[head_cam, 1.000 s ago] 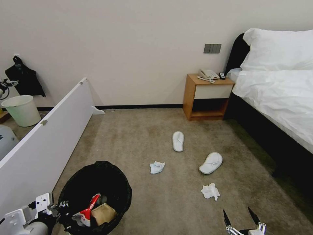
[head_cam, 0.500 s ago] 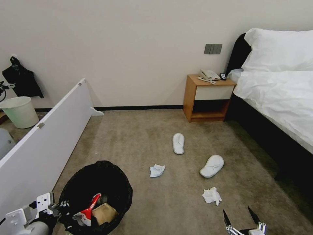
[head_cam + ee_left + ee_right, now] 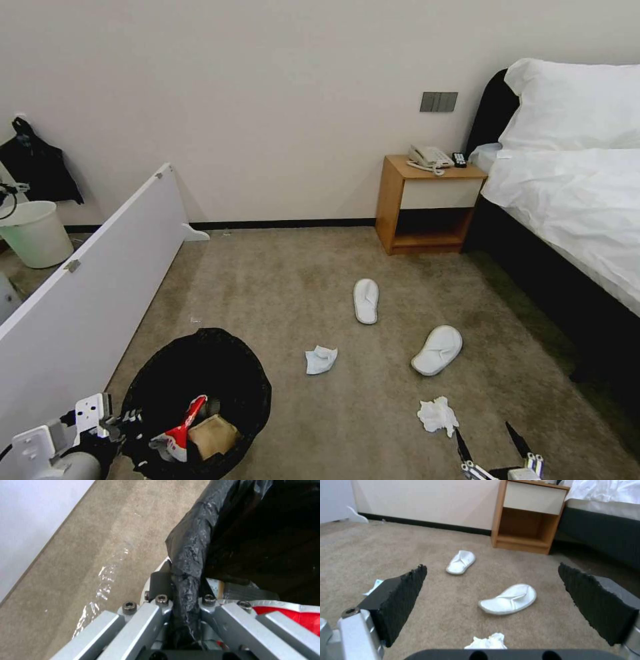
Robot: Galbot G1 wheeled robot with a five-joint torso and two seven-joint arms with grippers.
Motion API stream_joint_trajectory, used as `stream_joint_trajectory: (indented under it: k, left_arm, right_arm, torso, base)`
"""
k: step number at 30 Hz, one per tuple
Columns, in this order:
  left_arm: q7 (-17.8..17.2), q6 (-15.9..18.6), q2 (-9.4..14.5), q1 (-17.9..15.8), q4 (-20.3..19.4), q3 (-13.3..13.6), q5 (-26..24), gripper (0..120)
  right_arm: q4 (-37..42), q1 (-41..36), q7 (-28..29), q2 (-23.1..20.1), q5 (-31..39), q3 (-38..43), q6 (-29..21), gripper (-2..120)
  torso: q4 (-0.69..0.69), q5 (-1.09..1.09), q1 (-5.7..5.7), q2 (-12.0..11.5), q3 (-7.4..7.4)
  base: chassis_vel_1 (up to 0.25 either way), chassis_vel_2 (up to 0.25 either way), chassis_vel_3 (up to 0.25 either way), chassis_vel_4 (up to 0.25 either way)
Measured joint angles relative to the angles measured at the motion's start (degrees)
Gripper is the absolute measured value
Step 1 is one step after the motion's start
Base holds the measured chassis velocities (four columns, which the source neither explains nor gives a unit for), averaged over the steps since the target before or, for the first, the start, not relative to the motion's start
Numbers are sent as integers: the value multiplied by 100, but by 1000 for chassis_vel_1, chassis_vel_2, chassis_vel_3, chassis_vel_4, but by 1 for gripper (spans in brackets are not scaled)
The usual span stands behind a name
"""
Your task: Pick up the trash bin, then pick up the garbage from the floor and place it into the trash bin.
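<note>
Left gripper (image 3: 185, 597) pinches the black-bagged round white trash bin (image 3: 200, 400) at lower left; right gripper (image 3: 490, 443) gapes empty over the crumpled white tissue (image 3: 438, 415), so the thin liner might slip.

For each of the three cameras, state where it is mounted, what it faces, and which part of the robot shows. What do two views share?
Head: high, facing down at the carpet; left hand on the trash bin, right hand open.
Left wrist: faces the bin's bag rim clamped by its fingers.
Right wrist: low, facing the nightstand between its pads.
Shared: both slippers, head and right wrist.
</note>
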Motion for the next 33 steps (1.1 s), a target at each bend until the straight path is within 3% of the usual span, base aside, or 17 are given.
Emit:
stream_joint_trajectory:
  k: [28,33]
  left_arm:
    - [-8,0,6,-12,1,-10,-8,2]
    - [-12,0,6,-13,-3,-14,-11,2]
  right_arm:
    - [-28,46,107,-20,-29,-80,-35,100]
    - [20,-49,444,-195,112,-251,-495,100]
  torso:
    - [0,0,1,0,0]
    - [0,-1,0,0,0]
  base:
    - [-83,79,81,-85]
    - [0,0,0,0]
